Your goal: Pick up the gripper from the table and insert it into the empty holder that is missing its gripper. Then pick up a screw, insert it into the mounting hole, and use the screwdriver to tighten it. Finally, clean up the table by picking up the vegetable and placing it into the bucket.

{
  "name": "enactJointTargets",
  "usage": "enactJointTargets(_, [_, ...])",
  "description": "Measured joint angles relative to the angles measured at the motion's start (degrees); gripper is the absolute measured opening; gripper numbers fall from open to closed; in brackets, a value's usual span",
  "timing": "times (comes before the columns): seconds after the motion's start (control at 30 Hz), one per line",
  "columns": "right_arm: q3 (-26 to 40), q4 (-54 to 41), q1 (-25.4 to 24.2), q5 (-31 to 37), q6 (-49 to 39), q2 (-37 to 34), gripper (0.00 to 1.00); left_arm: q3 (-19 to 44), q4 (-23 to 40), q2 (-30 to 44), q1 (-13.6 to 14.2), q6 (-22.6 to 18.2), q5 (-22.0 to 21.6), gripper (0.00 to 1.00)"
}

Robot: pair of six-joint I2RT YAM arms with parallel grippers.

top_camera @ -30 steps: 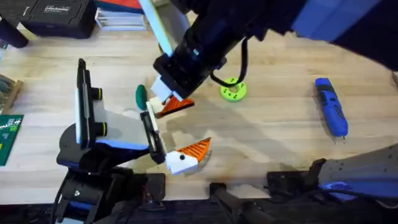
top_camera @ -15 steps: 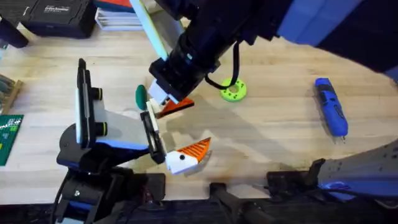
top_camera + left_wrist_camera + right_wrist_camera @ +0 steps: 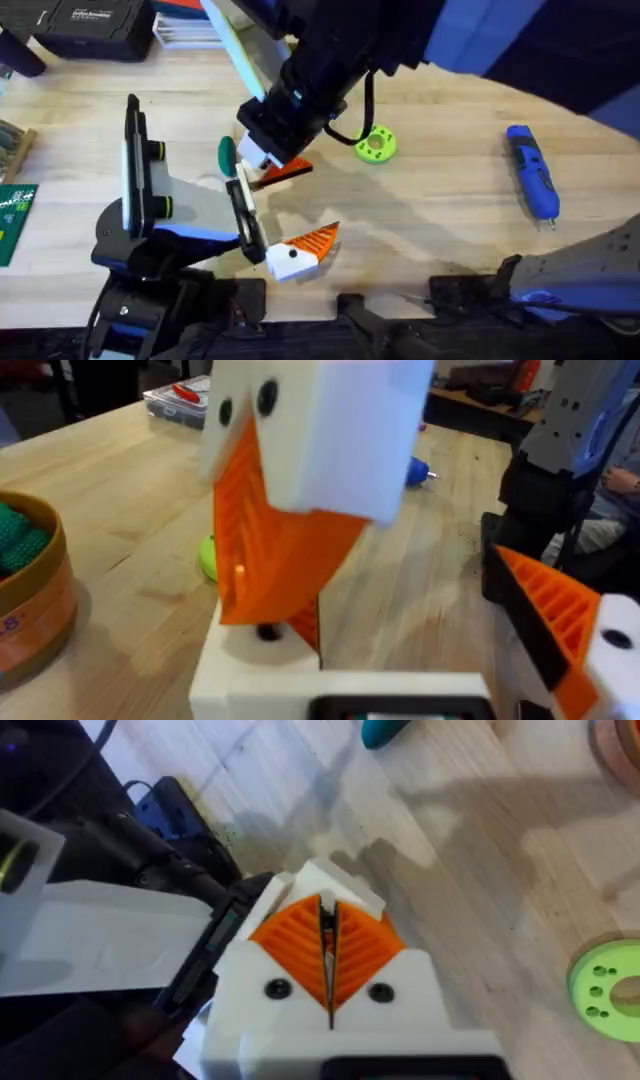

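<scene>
Orange-brown bucket (image 3: 40, 625) holds green toy vegetables (image 3: 15, 535); right gripper (image 3: 329, 955) clenched, left gripper (image 3: 283, 222) unclear.

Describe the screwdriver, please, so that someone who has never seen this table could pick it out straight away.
Start at the wooden table and look to its right side, well clear of the arms at the middle. The screwdriver lies there by itself: a blue pen-shaped tool with a thin metal tip. The nearest loose thing, the lime-green disc, is round with holes, so the long blue body settles it.
</scene>
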State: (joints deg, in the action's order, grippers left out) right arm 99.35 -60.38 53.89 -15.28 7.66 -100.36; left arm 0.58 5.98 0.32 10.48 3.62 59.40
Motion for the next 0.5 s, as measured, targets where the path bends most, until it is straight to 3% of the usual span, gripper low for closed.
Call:
enactJointTargets(0.1, [0.0,-0.07,0.0,0.02,0.01,0.02,0.016,0.0,-0.01,0.0,0.0,0.0,-0.02,0.986])
enactJointTargets(0.13, [0.0,-0.26,0.0,0.05,0.09,0.0,0.097,0.0,-0.01,0.0,0.0,-0.01,0.0,0.986])
enactJointTargets(0.17, [0.0,-0.45,0.0,0.09,0.01,0.0,0.193,0.0,0.02,0.0,0.0,0.02,0.02,0.986])
enactJointTargets(0.33, [0.11,-0.84,-0.19,0.78,-0.02,0.02,0.907,0.0,0.04,0.0,0.0,0.08,0.33,0.986])
enactJointTargets(0.37, [0.11,-0.99,-0.5,0.89,-0.21,0.13,0.975,0.0,0.02,0.0,0.0,-0.03,0.39,0.986])
enactJointTargets(0.5, [0.11,-1.97,-2.6,1.1,-0.22,2.13,0.994,0.0,0.02,0.0,0.0,-0.2,0.45,0.986])
